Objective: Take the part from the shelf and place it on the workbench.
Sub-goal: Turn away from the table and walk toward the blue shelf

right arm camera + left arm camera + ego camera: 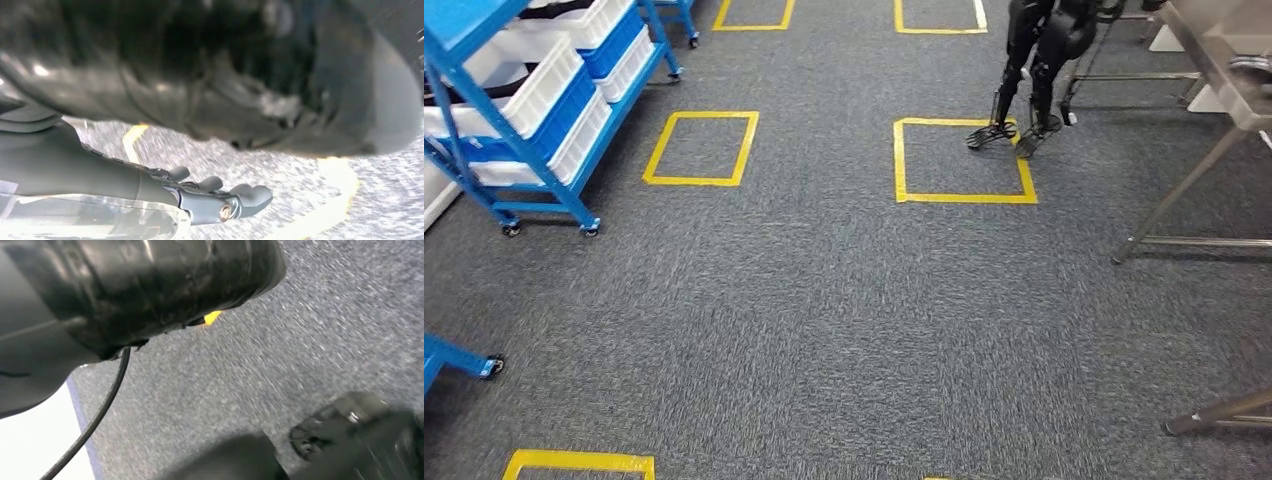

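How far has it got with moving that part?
Hard to say. The robot stands on carpet between the shelf and the workbench. Its right robot hand has fingers stretched out beside a blurred glassy shape, perhaps the part. It may be heading for the shelf, or carrying towards the workbench.

Right hand [220, 197]: grey fingers, brass-coloured screw, dark wrist cover, glossy black casing above.

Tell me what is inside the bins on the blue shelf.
The blue shelf holds white bins and blue bins, seen from the side. Both upper white bins show dark shapes; the walls hide everything else.
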`<state>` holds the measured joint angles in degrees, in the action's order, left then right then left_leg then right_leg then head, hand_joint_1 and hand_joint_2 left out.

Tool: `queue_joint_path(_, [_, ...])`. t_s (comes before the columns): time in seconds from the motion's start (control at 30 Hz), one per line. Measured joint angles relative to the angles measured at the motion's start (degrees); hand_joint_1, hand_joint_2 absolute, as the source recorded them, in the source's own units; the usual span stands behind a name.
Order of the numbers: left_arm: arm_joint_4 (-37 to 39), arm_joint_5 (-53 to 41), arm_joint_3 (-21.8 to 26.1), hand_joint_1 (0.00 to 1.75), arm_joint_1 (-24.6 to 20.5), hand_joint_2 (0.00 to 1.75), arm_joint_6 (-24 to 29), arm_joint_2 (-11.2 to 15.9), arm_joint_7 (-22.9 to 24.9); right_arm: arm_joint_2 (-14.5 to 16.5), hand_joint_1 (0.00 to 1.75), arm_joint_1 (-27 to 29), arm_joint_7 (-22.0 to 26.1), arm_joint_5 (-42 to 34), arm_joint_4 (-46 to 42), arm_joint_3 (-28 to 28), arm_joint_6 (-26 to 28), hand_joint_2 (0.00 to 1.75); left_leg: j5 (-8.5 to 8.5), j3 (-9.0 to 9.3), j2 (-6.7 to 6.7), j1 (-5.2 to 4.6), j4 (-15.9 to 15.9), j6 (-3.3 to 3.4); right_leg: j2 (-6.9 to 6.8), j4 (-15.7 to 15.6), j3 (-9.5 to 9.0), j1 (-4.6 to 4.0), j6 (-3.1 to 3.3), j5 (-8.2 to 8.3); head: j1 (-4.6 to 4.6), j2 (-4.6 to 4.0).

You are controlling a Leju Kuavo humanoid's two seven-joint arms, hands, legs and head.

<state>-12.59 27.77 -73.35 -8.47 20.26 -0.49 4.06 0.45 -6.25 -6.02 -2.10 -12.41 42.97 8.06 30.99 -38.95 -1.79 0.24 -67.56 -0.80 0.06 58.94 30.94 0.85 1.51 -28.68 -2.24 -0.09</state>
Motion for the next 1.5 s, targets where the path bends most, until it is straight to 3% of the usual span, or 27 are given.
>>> queue_joint_path(0.07, [0.0, -0.6, -0.4, 0.00, -0.2, 0.00, -0.2, -0.2, -0.3, 0.0, 0.00, 0.2, 0.1, 0.5, 0.0, 0.0, 0.6, 0.00, 2.15, -3.32, 0.95, 0.04, -6.3, -0.19, -1.88, 0.0, -0.07, -0.23, 0.19, -0.22, -0.03, 0.00])
queue_joint_path(0.1, [-0.1, -0.9, -0.6, 0.00, -0.2, 0.00, -0.3, -0.3, -0.5, 0.0, 0.00, 0.2, 0.1, 0.7, 0.0, 0.0, 0.8, 0.00, 1.76, -3.73, 1.16, 0.04, -7.0, -0.16, -2.77, 0.0, -0.15, -0.33, 0.25, -0.35, -0.03, 0.00])
queue_joint_path(0.13, [-0.1, -1.1, -0.9, 0.00, -0.1, 0.00, -0.5, -0.3, -0.6, 0.0, 0.00, 0.2, 0.1, 0.9, 0.0, 0.0, 0.9, 0.00, 0.28, -2.87, 1.47, 0.01, -5.3, -0.01, -3.56, 0.0, -0.32, -0.41, 0.26, -0.50, -0.03, 0.00])
queue_joint_path(0.2, [-0.1, -1.7, -1.3, 0.00, -0.2, 0.00, -1.4, 0.0, -0.7, 0.1, 0.00, 0.1, 0.3, 1.2, 0.0, 0.0, 0.8, 0.00, -3.49, 1.30, 3.56, -0.39, 2.6, 0.75, -4.94, 0.0, -0.86, -0.60, 0.15, -0.90, -0.02, 0.00])
queue_joint_path(0.27, [-0.1, -2.0, -1.5, 0.00, -0.4, 0.00, -2.2, 0.3, -0.8, 0.1, 0.00, 0.0, 0.4, 1.4, 0.0, 0.0, 0.6, 0.00, -4.97, 4.23, 5.71, -1.11, 8.3, 1.59, -6.13, 0.0, -1.29, -0.85, -0.25, -1.34, 0.01, 0.00])
queue_joint_path(0.3, [-0.1, -2.0, -1.5, 0.00, -0.5, 0.00, -2.4, 0.4, -0.8, 0.2, 0.00, 0.0, 0.4, 1.5, 0.0, 0.0, 0.5, 0.00, -4.79, 4.54, 5.99, -1.40, 9.0, 1.85, -6.74, -0.1, -1.43, -0.94, -0.50, -1.49, 0.03, 0.00])
queue_joint_path(0.37, [-0.1, -2.0, -1.7, 0.00, -0.4, 0.00, -2.6, 0.6, -0.9, 0.2, 0.00, -0.2, 0.4, 1.6, 0.0, 0.0, 0.4, 0.00, -4.99, 4.70, 4.59, -1.26, 9.5, 2.25, -7.65, -0.3, -1.82, -1.03, -1.08, -1.80, 0.00, 0.00])
queue_joint_path(0.43, [-0.1, -2.0, -1.8, 0.00, -0.3, 0.00, -2.6, 0.7, -0.9, 0.2, 0.00, -0.3, 0.5, 1.7, -0.1, 0.0, 0.4, 0.00, -5.37, 5.24, 3.26, -0.78, 10.4, 2.71, -5.49, 1.3, -1.44, -0.94, -1.70, -3.05, 0.20, 0.00])
queue_joint_path(0.5, [-0.1, -2.0, -1.8, 0.00, -0.5, 0.00, -2.6, 0.8, -0.9, 0.2, 0.00, -0.2, 0.5, 1.7, -0.1, 0.0, 0.4, 0.00, -5.56, 5.54, 1.90, -0.54, 10.8, 3.05, -1.90, 7.4, 1.51, -0.66, -2.04, -6.08, 0.53, 0.00])
queue_joint_path(0.57, [-0.1, -2.1, -2.1, 0.00, -0.7, 0.00, -2.7, 0.8, -0.9, 0.2, 0.00, 0.0, 0.5, 1.2, -0.1, 0.0, 0.4, 0.00, -5.50, 5.56, 0.24, -0.51, 10.7, 3.21, -0.64, 14.3, 5.37, -0.42, -2.24, -8.23, 0.63, 0.00])
queue_joint_path(0.6, [-0.1, -2.2, -2.3, 0.00, -0.6, 0.00, -2.8, 0.8, -0.9, 0.2, 0.00, 0.1, 0.5, 0.9, -0.1, 0.0, 0.5, 0.00, -5.43, 5.61, -0.64, -0.48, 10.6, 3.20, -0.54, 15.4, 6.33, -0.31, -2.34, -7.81, 0.64, 0.00])
queue_joint_path(0.63, [-0.1, -2.3, -2.4, 0.00, -0.5, 0.00, -2.8, 0.9, -0.9, 0.2, 0.00, 0.2, 0.5, 0.7, -0.1, 0.0, 0.5, 0.00, -5.34, 5.66, -1.54, -0.43, 10.4, 3.12, -0.46, 14.4, 6.30, -0.18, -2.42, -6.29, 0.64, 0.00])
queue_joint_path(0.67, [-0.1, -2.5, -2.5, 0.00, -0.5, 0.00, -2.8, 0.9, -0.9, 0.2, 0.00, 0.2, 0.5, 0.6, -0.1, 0.0, 0.5, 0.00, -5.22, 5.69, -2.44, -0.35, 10.2, 2.95, -0.15, 11.5, 5.32, -0.02, -2.47, -3.97, 0.64, 0.00])
queue_joint_path(0.73, [-0.1, -2.9, -2.7, 0.00, -0.5, 0.00, -2.9, 1.0, -0.9, 0.1, 0.00, 0.2, 0.4, 1.1, -0.1, 0.0, 0.5, 0.00, -4.87, 5.36, -4.03, -0.25, 9.4, 2.42, 2.61, 4.6, 2.75, 0.44, -2.46, -0.50, 0.62, 0.00])
queue_joint_path(0.8, [-0.1, -3.3, -2.8, 0.00, -0.6, 0.00, -2.8, 1.0, -1.0, 0.1, 0.00, 0.1, 0.3, 2.8, 0.0, 0.3, 0.4, 0.00, -4.74, 4.72, -5.36, -0.12, 8.9, 1.70, 4.84, 1.7, 1.70, 0.55, -2.18, 0.12, 0.62, 0.00])
queue_joint_path(0.87, [-0.1, -3.6, -2.9, 0.00, -0.5, 0.00, -2.8, 1.2, -1.0, 0.2, 0.00, -0.1, 0.2, 4.4, 0.0, 1.0, 0.3, 0.00, -4.98, 4.29, -6.71, 0.06, 9.0, 0.95, 3.95, 1.4, 1.47, 0.41, -1.50, 0.16, 0.65, 0.00])
queue_joint_path(0.9, [-0.1, -3.7, -3.0, 0.00, -0.3, 0.00, -2.8, 1.3, -1.0, 0.2, 0.00, -0.1, 0.2, 4.8, 0.0, 1.2, 0.3, 0.00, -4.87, 4.12, -6.47, 0.06, 8.8, 0.65, 3.25, 1.1, 1.22, 0.45, -1.11, 0.29, 0.65, 0.00])
queue_joint_path(0.97, [-0.1, -3.7, -3.3, 0.00, -0.3, 0.00, -2.8, 1.5, -0.9, 0.2, 0.00, -0.1, 0.3, 5.5, -0.1, 1.7, 0.5, 0.00, -3.10, 2.57, -3.65, -0.03, 5.7, 0.05, 1.68, 0.6, 0.84, 0.61, -0.45, 0.55, 0.24, 0.00])
queue_joint_path(1.03, [-0.1, -3.7, -3.4, 0.00, -0.5, 0.00, -2.8, 1.5, -0.7, 0.2, 0.00, -0.1, 0.4, 6.0, -0.1, 2.3, 0.4, 0.00, 0.11, -0.89, -0.22, 0.03, -1.2, -0.45, -0.15, 0.5, 0.72, 0.34, -0.07, 0.48, -0.16, 0.00])
queue_joint_path(1.1, [-0.1, -3.5, -3.6, 0.00, -0.5, 0.00, -2.8, 1.5, -0.5, 0.1, 0.00, 0.0, 0.4, 6.1, 0.0, 2.8, 0.1, 0.00, 1.17, -3.48, 0.89, 0.20, -6.0, -0.66, -2.01, 0.5, 0.59, 0.15, 0.09, 0.25, -0.17, 0.00])
queue_joint_path(1.13, [-0.1, -3.4, -3.7, 0.00, -0.5, 0.00, -2.7, 1.5, -0.4, 0.1, 0.00, 0.0, 0.4, 6.0, 0.0, 2.9, 0.0, 0.00, 0.19, -3.30, 1.16, 0.24, -5.4, -0.64, -2.81, 0.5, 0.46, 0.12, 0.09, 0.10, -0.17, 0.00])
queue_joint_path(1.17, [-0.1, -3.2, -3.7, 0.00, -0.3, 0.00, -2.7, 1.5, -0.3, 0.1, 0.00, 0.0, 0.4, 6.0, 0.0, 2.9, -0.1, 0.00, -1.62, -1.99, 1.63, 0.25, -2.8, -0.52, -3.53, 0.5, 0.24, 0.10, 0.05, -0.07, -0.18, 0.00])
queue_joint_path(1.23, [-0.1, -3.0, -3.7, 0.00, -0.3, 0.00, -2.5, 1.5, -0.2, 0.2, 0.00, -0.2, 0.4, 6.0, 0.0, 3.1, -0.4, 0.00, -4.85, 1.89, 4.12, -0.18, 4.7, 0.08, -4.79, 0.5, -0.31, -0.08, -0.31, -0.52, -0.20, -0.01])
queue_joint_path(1.3, [-0.1, -3.0, -3.7, 0.00, -0.6, 0.00, -2.3, 1.6, -0.1, 0.1, 0.00, -0.2, 0.5, 6.1, 0.0, 3.3, -0.8, 0.00, -5.64, 3.83, 5.78, -0.77, 8.6, 0.86, -5.91, 0.5, -0.74, -0.34, -0.90, -0.93, -0.12, -0.01])
queue_joint_path(1.37, [-0.1, -2.9, -3.7, 0.00, -0.5, 0.00, -2.3, 1.6, 0.1, 0.1, 0.00, -0.4, 0.6, 6.1, 0.0, 3.5, -1.0, 0.00, -5.51, 3.90, 4.78, -0.92, 9.0, 1.48, -6.99, 0.2, -1.22, -0.49, -1.47, -1.18, -0.07, 0.00])
queue_joint_path(1.43, [-0.1, -2.7, -3.7, 0.00, -0.3, 0.00, -2.3, 1.6, 0.4, 0.1, 0.00, -0.5, 0.7, 6.2, -0.1, 3.6, -1.1, 0.00, -5.76, 4.31, 3.53, -0.59, 9.6, 2.06, -5.59, 1.0, -1.30, -0.38, -2.08, -2.06, 0.07, -0.01])
queue_joint_path(1.5, [-0.1, -2.5, -3.7, 0.00, -0.3, 0.00, -2.2, 1.5, 0.7, 0.0, 0.00, -0.6, 0.9, 6.2, -0.1, 3.9, -1.4, 0.00, -6.04, 4.62, 2.26, -0.24, 10.1, 2.65, -2.35, 5.9, 0.86, -0.20, -2.45, -4.86, 0.34, -0.01])
